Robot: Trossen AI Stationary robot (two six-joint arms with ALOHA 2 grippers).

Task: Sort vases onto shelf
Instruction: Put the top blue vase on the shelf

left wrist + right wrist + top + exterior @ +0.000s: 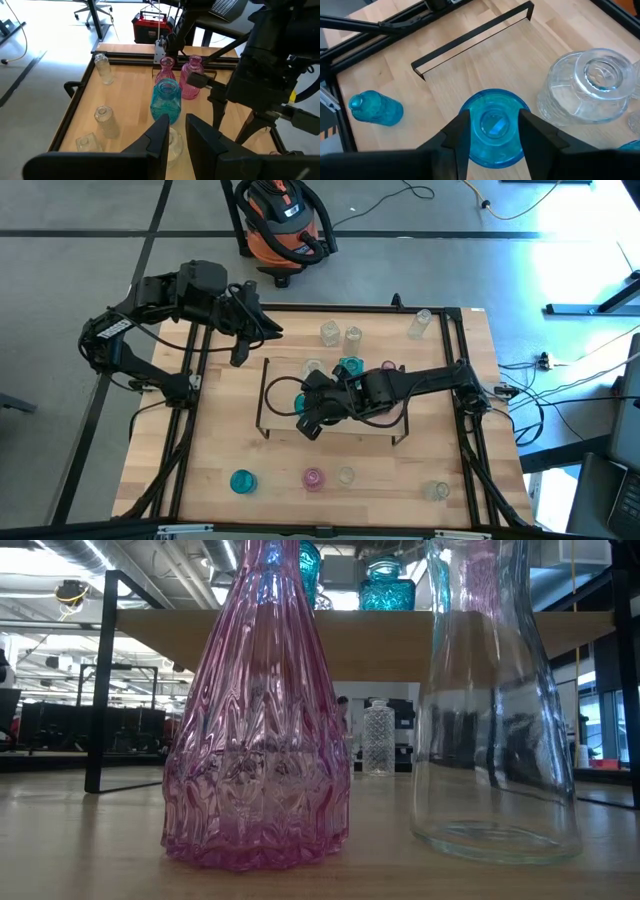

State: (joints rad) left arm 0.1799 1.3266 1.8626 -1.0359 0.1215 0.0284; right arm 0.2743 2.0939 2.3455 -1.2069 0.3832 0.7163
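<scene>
Right gripper point(490, 131) hangs over the low light-wood shelf on its thin dark wire frame point(262, 402), its two dark fingers point(455, 135) closed against the sides of a round teal-blue glass vase point(494, 125) that stands on the shelf board near its left end. Just beside that vase on the board stands a round clear glass vase point(587, 85). A squarish teal-blue glass vase point(165, 100) and two pink glass bottle vases point(191, 76) stand farther along the shelf. Down on the wooden counter point(230, 440), a small teal-blue bottle vase point(374, 107) stands apart from the shelf. Left gripper point(175, 132) waits above the counter's far left part, fingers narrowly parted and holding nothing.
</scene>
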